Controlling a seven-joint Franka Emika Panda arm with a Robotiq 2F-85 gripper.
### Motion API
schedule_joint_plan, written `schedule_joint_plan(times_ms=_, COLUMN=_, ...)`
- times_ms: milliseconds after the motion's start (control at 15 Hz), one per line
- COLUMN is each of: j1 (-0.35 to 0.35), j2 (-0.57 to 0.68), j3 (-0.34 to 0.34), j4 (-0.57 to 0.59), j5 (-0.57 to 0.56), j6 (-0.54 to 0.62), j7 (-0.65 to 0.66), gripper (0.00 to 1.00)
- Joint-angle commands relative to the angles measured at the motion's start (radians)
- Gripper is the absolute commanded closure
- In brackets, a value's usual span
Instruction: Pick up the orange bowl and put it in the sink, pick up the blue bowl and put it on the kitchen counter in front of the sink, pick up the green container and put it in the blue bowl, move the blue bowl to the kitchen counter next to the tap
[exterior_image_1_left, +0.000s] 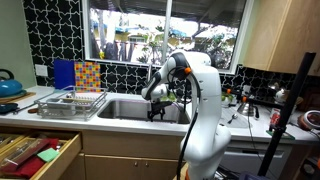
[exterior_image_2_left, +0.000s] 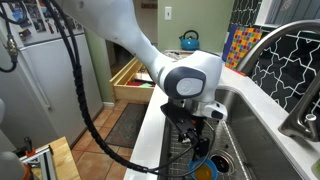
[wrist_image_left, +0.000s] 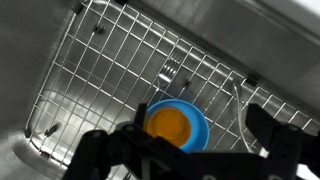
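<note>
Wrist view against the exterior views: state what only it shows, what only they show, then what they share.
Only the wrist view: a top-down look at the fork on the wire grid. Only the exterior views: the tap, blue kettle, open drawer, window and kitchen counter. Shared: the sink and the gripper, jaws open above the bowls.

Daylight shines through the window. Black tiles with white lines run along both sides of it. A wooden cupboard hangs beside the window. Low down, off to one side of the window, a drawer stands open.
</note>
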Motion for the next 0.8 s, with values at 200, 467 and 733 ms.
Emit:
schedule_joint_plan(times_ms=200, j1=-0.083, j2=0.206, j3=0.027, j4=0.135, j5=0.143, j6=0.073, j7=-0.05, gripper=0.1)
schedule_joint_plan(times_ms=467, j1=-0.115, j2=0.276, j3=0.053, j4=0.174, j5=0.21, j6=0.12, j7=-0.072, gripper=0.1)
schedule_joint_plan(times_ms=733, j1=-0.14, j2=0.328, j3=0.079, j4=0.203, j5=0.256, j6=0.159, j7=-0.081, gripper=0.28)
